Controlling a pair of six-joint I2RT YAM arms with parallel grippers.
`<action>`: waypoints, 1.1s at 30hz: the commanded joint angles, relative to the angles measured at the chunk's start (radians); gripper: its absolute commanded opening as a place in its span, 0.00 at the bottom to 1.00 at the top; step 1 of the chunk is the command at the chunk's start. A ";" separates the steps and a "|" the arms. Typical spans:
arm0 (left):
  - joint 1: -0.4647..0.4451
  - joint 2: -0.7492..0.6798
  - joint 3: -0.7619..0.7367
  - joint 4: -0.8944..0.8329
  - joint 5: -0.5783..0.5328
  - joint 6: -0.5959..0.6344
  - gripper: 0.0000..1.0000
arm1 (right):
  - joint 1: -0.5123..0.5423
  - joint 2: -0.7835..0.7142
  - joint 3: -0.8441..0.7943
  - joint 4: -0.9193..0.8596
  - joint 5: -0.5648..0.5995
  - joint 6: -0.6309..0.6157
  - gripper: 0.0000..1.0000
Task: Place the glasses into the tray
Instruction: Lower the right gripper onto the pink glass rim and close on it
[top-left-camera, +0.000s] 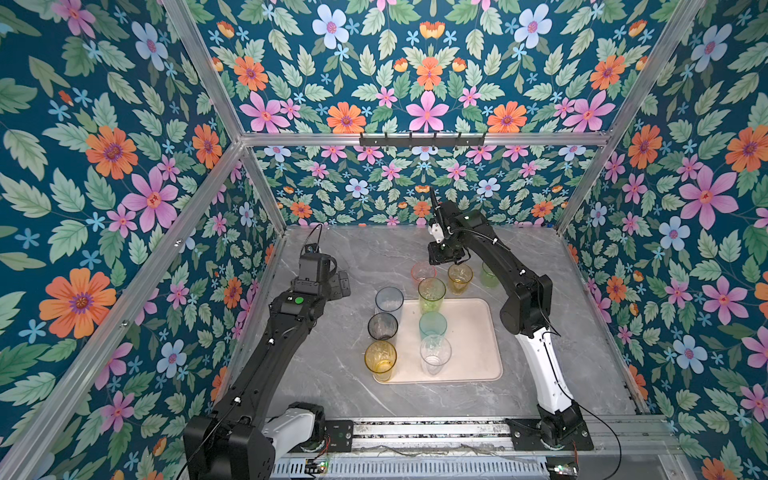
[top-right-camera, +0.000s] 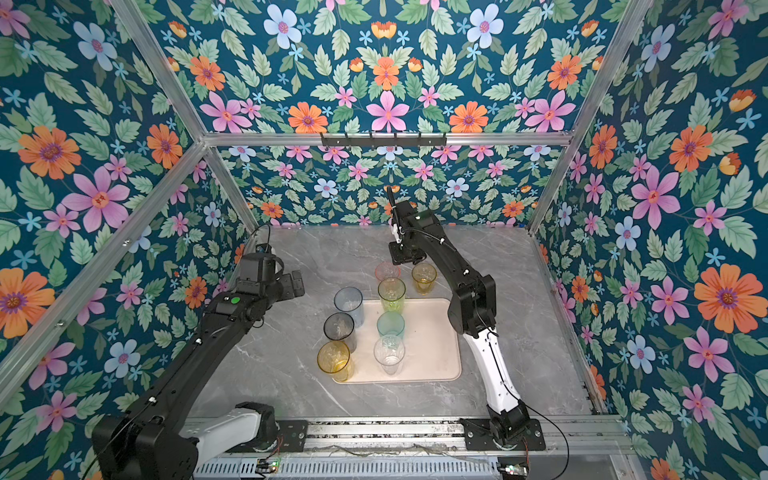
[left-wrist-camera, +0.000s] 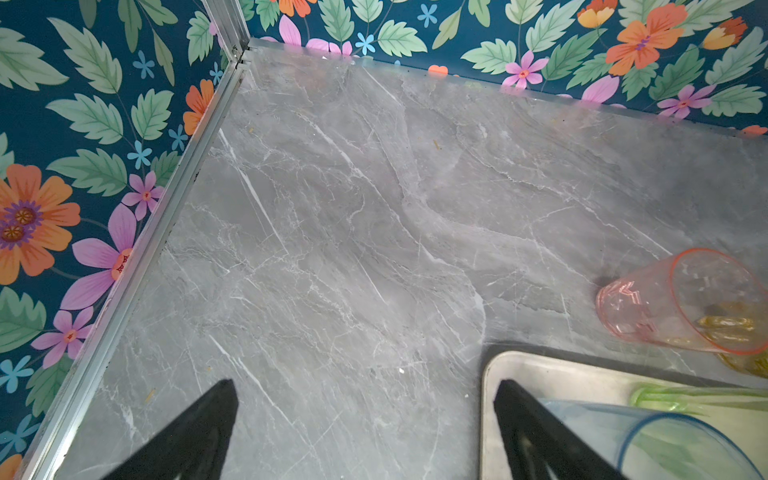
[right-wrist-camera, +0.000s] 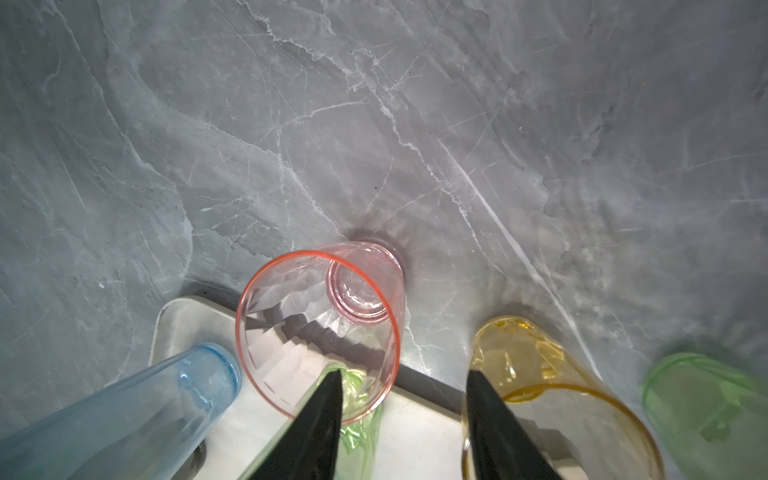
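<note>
Marble table (top-left-camera: 324, 386), floral walls (top-left-camera: 104, 166). 6 glasses (top-left-camera: 432, 325) in tray (top-left-camera: 471, 353); pink glass (top-left-camera: 423, 272), short amber glass (top-left-camera: 460, 277), green glass (top-left-camera: 489, 276) outside. L gripper (left-wrist-camera: 365, 386) wide apart, R gripper (right-wrist-camera: 405, 374) part-open, both empty.

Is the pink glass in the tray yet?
No, the pink glass stands on the grey marble table, just outside the tray edge.

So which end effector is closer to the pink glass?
Right. The right end effector hangs open just beside the pink glass, towards the short amber glass. The left end effector sits farther off, over the table by the tray's corner.
</note>
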 joint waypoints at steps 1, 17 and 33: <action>0.002 0.000 0.002 0.006 -0.013 0.004 0.99 | -0.001 0.005 0.002 0.007 -0.019 -0.012 0.50; 0.003 -0.004 0.003 0.006 -0.007 0.005 1.00 | 0.012 0.022 -0.001 0.018 -0.023 -0.026 0.47; 0.004 -0.005 0.003 0.004 -0.006 0.006 0.99 | 0.013 0.066 0.023 0.018 -0.024 -0.036 0.47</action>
